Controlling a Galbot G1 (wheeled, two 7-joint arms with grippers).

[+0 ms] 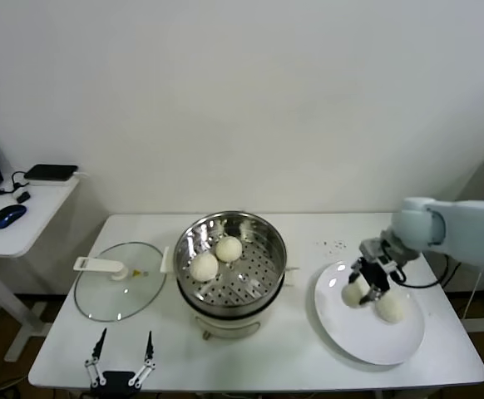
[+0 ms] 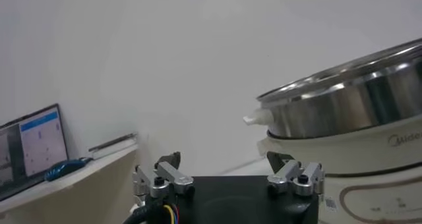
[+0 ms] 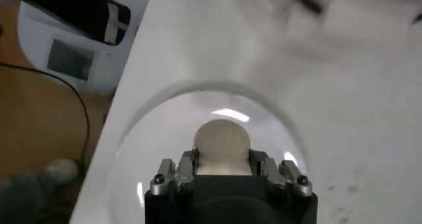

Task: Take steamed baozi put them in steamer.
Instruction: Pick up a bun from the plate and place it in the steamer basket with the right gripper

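Jaws on the right gripper (image 1: pixel 367 287) are closed around one small round cream-white dough bun (image 3: pixel 221 145), pinching it at its sides over the flat white plate (image 1: pixel 354 337), so the grab looks done and the carry is what's left. The left gripper (image 1: pixel 124 356) is parked at the near edge of the white surface (image 1: pixel 308 229) with its jaws spread apart, holding nothing.

Biggest thing to mind is the round shiny stainless-steel steamer basket (image 1: pixel 269 237) on its white pot base, sitting mid-surface to the left of the plate. Its rim stands well above plate level, so the bun probably wants a straight lift before any sideways travel.

The glass lid with the white handle (image 1: pixel 117 291) lies flat to the left of the steamer, out of the way.

Two buns (image 1: pixel 215 258) already sit in the basket, touching each other, so aiming for the bare perforated patch nearer the plate seems smart. One more bun (image 1: pixel 391 308) stays on the plate just beside the gripped one; lift clean so it doesn't get nudged. The dough looks soft, so go easy on the squeeze.
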